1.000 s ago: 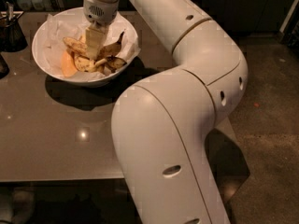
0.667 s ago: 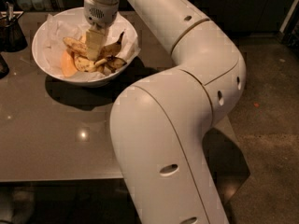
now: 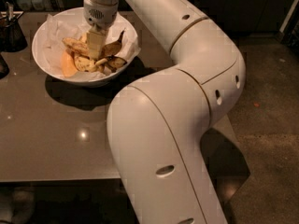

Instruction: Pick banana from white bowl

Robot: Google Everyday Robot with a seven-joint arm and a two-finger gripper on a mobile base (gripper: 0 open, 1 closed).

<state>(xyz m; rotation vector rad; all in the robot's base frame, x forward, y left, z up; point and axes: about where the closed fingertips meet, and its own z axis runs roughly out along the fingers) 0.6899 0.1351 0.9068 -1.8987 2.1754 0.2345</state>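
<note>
The white bowl (image 3: 49, 36), large, round and lined with crinkled white paper, stands at the table's far left. Several brown-spotted bananas (image 3: 110, 48) lie in it beside an orange piece of fruit (image 3: 68, 64). My gripper (image 3: 95, 45) reaches straight down into the middle of the bowl, its tip among the bananas and touching them. The wrist and the gripper hide the bananas right under them.
A small dark container (image 3: 11, 29) with utensils stands at the far left edge of the grey-brown table (image 3: 56, 134). My large white arm (image 3: 187, 78) arches over the table's right side. Dark floor (image 3: 271, 125) lies to the right.
My gripper has stayed in the bowl among the bananas and sits very slightly lower. The arm's elbow has shifted a little. The bowl has not moved.
</note>
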